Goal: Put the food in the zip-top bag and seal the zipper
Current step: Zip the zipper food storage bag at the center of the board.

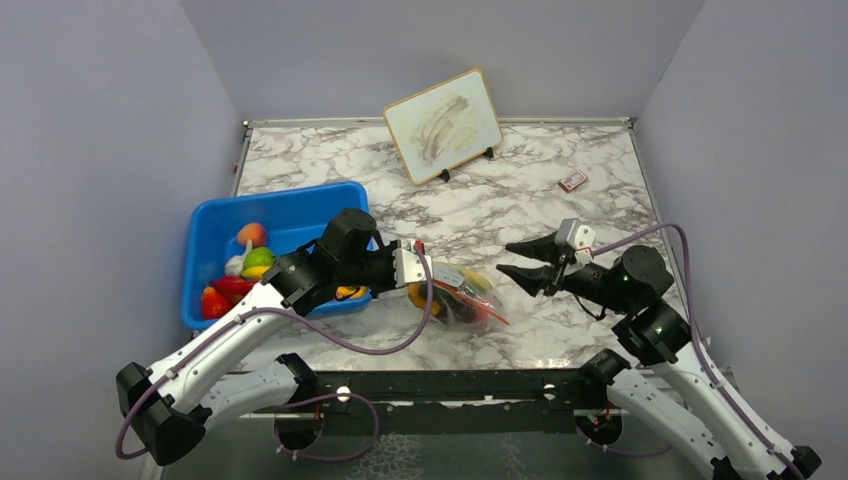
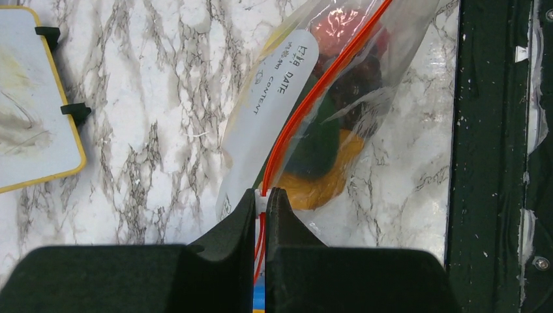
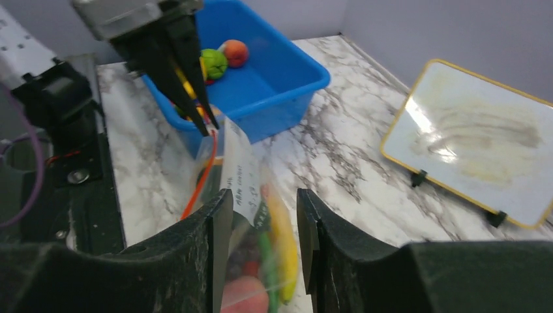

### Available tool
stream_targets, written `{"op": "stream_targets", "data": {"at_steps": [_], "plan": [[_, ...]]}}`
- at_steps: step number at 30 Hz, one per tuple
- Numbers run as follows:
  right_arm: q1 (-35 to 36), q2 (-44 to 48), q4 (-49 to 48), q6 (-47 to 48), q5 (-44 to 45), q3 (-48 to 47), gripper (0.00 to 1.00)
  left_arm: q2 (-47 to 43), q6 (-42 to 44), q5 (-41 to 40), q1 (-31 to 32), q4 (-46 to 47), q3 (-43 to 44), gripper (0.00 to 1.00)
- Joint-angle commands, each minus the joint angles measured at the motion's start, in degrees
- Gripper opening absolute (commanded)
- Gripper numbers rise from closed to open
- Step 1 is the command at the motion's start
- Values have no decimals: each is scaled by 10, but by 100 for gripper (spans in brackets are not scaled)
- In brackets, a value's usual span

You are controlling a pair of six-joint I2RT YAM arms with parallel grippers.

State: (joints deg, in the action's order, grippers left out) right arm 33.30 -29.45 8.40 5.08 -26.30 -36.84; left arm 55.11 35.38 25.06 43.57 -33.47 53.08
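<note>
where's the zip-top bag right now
In the top view the zip-top bag lies near the table's front edge, right of the blue bin, its zipper pinched by the left gripper.

1. Blue bin (image 1: 300, 205): sits at the left of the marbled counter (image 1: 530, 215).
2. Yellow-framed whiteboard (image 1: 444, 125): stands tilted on black feet near the far edge, smudged.
3. Small red item (image 1: 572, 181): lies right of the whiteboard, apart from it.
</note>
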Motion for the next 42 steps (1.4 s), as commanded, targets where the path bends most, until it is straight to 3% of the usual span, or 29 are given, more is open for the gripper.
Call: {"op": "stream_targets", "data": {"at_steps": [1,4,7,18,30,36,40,42], "plan": [[0,-32,49,49,-187,-58,43,13,6,26,-3,17,24,0],[0,-58,58,27,-248,-74,45,19,3,30,-3,24,26,0],[0,-85,63,-1,-253,-66,45,19,-2,30,-3,34,25,0],[2,-161,48,-38,-142,-35,46,38,-14,38,-3,66,36,0],[50,-213,28,-59,-101,-25,46,50,-24,31,-3,74,38,0],[60,-236,45,-27,-65,-33,46,56,-25,32,-3,77,42,0],[60,-255,65,0,-62,-41,40,57,-35,32,-4,77,45,0],[60,-258,78,7,-47,-46,27,55,-36,32,-4,77,44,0]]}}
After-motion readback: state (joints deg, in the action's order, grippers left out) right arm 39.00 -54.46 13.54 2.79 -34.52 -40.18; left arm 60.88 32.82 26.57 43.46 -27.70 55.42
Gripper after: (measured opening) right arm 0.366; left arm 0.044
